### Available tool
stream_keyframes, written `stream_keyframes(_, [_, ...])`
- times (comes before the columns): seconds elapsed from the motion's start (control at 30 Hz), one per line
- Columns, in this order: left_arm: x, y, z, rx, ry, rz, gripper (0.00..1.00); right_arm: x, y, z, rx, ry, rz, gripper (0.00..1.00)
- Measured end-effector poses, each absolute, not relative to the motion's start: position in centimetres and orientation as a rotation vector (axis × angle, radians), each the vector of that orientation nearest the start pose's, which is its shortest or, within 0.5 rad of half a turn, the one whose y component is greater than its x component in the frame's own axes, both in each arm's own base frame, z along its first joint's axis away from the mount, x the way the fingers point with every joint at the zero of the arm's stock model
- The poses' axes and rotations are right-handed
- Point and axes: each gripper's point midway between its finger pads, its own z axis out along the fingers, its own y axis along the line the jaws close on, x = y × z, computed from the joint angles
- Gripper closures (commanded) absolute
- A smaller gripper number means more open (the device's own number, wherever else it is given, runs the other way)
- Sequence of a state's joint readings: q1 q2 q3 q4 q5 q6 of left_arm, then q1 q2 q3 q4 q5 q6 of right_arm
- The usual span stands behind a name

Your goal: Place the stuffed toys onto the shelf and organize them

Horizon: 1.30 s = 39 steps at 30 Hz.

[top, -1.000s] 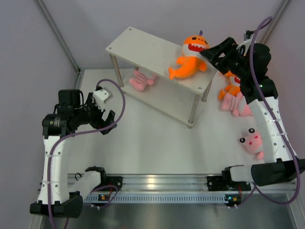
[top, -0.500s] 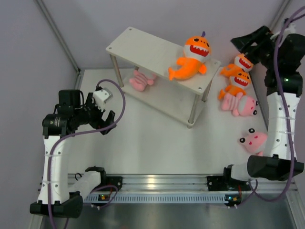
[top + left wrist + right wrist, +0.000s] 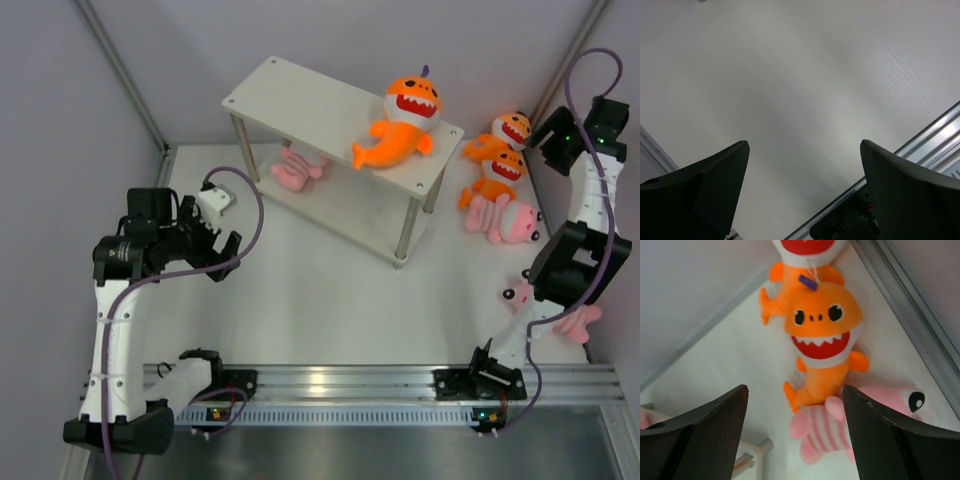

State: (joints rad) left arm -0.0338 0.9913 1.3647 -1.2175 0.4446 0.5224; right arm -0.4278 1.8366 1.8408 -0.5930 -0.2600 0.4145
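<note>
The white shelf (image 3: 320, 100) stands at the back. One orange shark plush (image 3: 400, 125) lies on its top tier, and a pink striped plush (image 3: 293, 170) is on the lower tier. Two more orange sharks (image 3: 508, 130) (image 3: 497, 175) and a pink plush (image 3: 505, 222) lie on the table right of the shelf. Another pink plush (image 3: 518, 295) is partly hidden by my right arm. My right gripper (image 3: 548, 135) is open and empty, hovering over a shark (image 3: 822, 335) and the pink plush (image 3: 825, 432). My left gripper (image 3: 222, 262) is open and empty over bare table (image 3: 805, 75).
A shelf leg (image 3: 752, 457) shows at the lower left of the right wrist view. The enclosure wall and its metal rail (image 3: 560, 70) run close behind the right gripper. The aluminium rail (image 3: 340, 380) with the arm bases is at the near edge.
My right arm has pulled back from the shelf top and swung to the far right, over the sharks on the table. The shark stays on the shelf. The left arm has not moved.
</note>
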Motion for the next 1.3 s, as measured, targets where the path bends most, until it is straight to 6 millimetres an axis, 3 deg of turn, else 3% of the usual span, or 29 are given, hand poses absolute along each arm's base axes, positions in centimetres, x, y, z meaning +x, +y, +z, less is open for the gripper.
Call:
stream_keyframes(0.13, [21.8,-6.1,27.0,0.825,2.207,-0.283,0.01,50.7,-16.7,17.6,0.758,2.190,0.257,0.22])
stream_keyframes(0.27, [22.3,-5.8,26.3,0.821,2.243,-0.276,0.01,51.3,-16.4,12.0,0.740,2.299,0.258,0.22])
stream_keyframes(0.4, [22.6,-5.6,26.0,0.817,2.263,-0.264,0.01,52.3,-15.5,9.9,0.688,2.330,0.245,0.24])
stream_keyframes(0.53, [22.6,-5.2,25.9,0.812,2.271,-0.241,0.01,54.1,-14.8,10.0,0.638,2.276,0.238,0.29])
stream_keyframes(0.63, [22.7,-5.1,25.9,0.810,2.274,-0.229,0.01,55.1,-14.9,10.1,0.614,2.241,0.217,0.44])
stream_keyframes(0.73, [22.7,-4.9,25.8,0.808,2.279,-0.219,0.01,55.8,-15.3,9.6,0.602,2.226,0.196,0.78])
stream_keyframes(0.83, [22.9,-4.8,25.7,0.807,2.285,-0.215,0.01,55.8,-15.7,8.9,0.610,2.232,0.169,1.00])
stream_keyframes(1.03, [22.9,-4.8,25.7,0.807,2.287,-0.216,0.01,55.4,-16.2,9.6,0.617,2.209,0.124,1.00])
stream_keyframes(1.13, [22.9,-4.8,25.7,0.807,2.286,-0.216,0.01,54.1,-15.9,12.1,0.634,2.177,0.114,1.00])
stream_keyframes(1.23, [22.9,-4.8,25.8,0.808,2.286,-0.215,0.01,52.4,-15.5,17.9,0.644,2.076,0.107,1.00])
stream_keyframes(1.3, [22.9,-4.8,25.8,0.808,2.285,-0.215,0.01,50.7,-15.2,24.9,0.636,1.943,0.090,1.00])
